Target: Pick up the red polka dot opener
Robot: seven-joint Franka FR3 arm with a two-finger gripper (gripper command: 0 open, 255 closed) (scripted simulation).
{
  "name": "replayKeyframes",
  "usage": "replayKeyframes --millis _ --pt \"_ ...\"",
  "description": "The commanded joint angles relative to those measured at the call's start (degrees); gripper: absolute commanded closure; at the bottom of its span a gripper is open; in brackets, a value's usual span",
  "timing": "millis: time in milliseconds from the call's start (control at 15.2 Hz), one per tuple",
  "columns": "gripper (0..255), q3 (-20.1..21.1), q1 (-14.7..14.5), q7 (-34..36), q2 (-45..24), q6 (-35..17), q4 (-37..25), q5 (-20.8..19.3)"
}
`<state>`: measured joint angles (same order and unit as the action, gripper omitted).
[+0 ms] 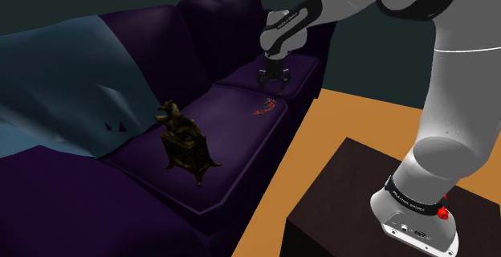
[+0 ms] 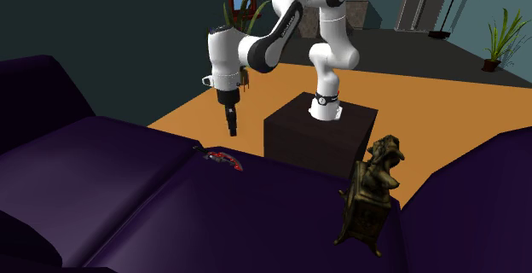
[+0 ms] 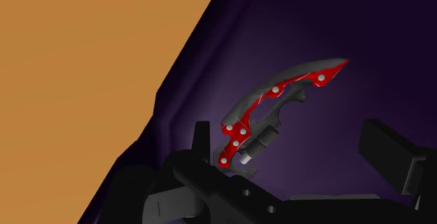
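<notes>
The opener (image 3: 280, 107) is a curved red piece with white dots and grey metal parts. It lies flat on the dark purple sofa cushion (image 1: 241, 123), close to the cushion's front edge. In the shoulder view the opener (image 1: 266, 107) shows as a small red mark, and my black gripper (image 1: 273, 77) hangs a short way above it, pointing down. In the second exterior view the gripper (image 2: 232, 130) is likewise above the opener (image 2: 223, 158) without touching it. In the wrist view my gripper (image 3: 293, 137) is open, its fingers (image 3: 203, 142) apart with nothing clasped.
A dark bronze figurine (image 1: 186, 139) stands on the same seat cushion, away from the opener. A blue blanket (image 1: 56, 79) drapes the sofa back. Orange floor (image 1: 337, 127) lies between sofa and my dark stand (image 1: 353, 183).
</notes>
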<state>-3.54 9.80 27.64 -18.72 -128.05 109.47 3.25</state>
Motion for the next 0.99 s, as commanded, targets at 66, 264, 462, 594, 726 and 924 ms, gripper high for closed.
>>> replayKeyframes --millis 66,264,462,594,726,924 --pt "0 -0.9 0.6 2.0 -6.7 -0.8 -5.8 0.3" --pt "0 -1.7 1.5 3.7 -12.8 -1.0 -11.5 0.8" --pt "0 -2.5 2.5 5.4 -18.7 -0.7 -17.5 1.4" --pt "0 -2.4 2.5 5.3 -19.7 -1.8 -17.4 1.5" --pt "0 -2.4 2.6 5.3 -20.7 -2.8 -17.4 1.6" --pt "0 -2.2 2.7 5.2 -22.2 -4.2 -17.4 1.7"
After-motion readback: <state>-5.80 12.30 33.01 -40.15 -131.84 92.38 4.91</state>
